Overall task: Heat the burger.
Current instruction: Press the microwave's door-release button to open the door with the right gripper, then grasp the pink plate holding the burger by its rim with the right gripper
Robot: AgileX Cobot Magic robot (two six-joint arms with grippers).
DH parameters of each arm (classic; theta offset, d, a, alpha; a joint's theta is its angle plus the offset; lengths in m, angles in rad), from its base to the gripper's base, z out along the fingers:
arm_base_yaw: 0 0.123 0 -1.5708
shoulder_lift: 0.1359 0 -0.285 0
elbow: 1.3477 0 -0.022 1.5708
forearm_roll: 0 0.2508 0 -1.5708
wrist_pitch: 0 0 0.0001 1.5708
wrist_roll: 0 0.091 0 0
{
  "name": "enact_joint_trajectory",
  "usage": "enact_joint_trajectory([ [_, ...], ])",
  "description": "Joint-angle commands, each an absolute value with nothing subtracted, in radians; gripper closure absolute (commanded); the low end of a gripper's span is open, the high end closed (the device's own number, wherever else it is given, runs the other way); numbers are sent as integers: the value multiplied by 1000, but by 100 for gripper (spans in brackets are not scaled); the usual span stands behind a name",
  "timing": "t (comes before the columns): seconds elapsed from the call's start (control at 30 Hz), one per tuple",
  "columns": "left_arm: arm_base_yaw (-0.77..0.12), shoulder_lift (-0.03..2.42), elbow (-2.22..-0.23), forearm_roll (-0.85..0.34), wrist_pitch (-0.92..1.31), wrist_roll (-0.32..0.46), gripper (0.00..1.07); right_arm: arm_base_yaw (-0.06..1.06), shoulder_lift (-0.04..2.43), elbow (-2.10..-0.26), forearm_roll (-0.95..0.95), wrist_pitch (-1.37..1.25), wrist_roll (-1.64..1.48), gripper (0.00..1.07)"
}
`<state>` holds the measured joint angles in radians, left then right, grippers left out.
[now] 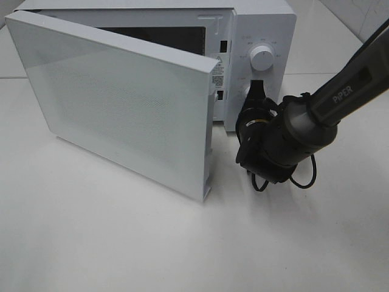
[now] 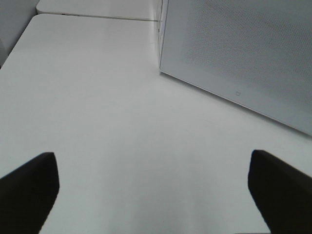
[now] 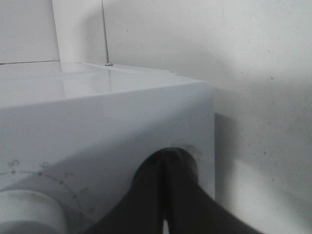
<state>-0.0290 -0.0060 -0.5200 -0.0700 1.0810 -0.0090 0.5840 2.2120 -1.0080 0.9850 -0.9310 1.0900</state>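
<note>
Table [image 1: 121, 243]: white, bare wherever it is seen.

Microwave [image 1: 267, 24]: white, set at 12 o'clock on the table in the high view.

Door [image 1: 115, 103]: swung partly open, its free edge carried toward 6 o'clock. Most of the cavity is screened by it, and only a dark strip is seen above its top edge.

Right arm [image 1: 340, 91]: brought in from 3 o'clock to the control panel.

Right gripper [image 1: 255, 90]: fingers are seen pressed together in the wrist view with only a thin seam between them. The tips are laid against the panel at a round spot just below the upper dial [image 1: 261, 58]. Whether anything is pinched there cannot be told.

Left gripper [image 2: 152, 165]: spread wide and empty, held low over bare table beside the door's outer face.

Burger: not seen in any view. Whether it has been placed in the cavity cannot be told.

Progress (judged): the door has been opened. If the burger is loaded, the door is to be shut and the timer set. With the door open, heating is not judged to be under way.
</note>
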Motion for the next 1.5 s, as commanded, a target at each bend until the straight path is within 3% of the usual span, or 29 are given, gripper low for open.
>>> enact_joint_trajectory([
  [0.03, -35, -23, -519, -69, 1070, -9, 9, 526, 2187, -1103, 805, -1226, 1080, 107],
  [0.57, -35, -23, -519, -69, 1070, -9, 9, 550, 2173, -1077, 825, -1208, 1080, 107],
  [0.9, -35, -23, -519, -69, 1070, -9, 9, 550, 2091, -982, 840, -876, 973, 107],
  [1.5, -35, -23, -519, -69, 1070, -9, 9, 561, 1959, -820, 822, -523, 615, 107],
])
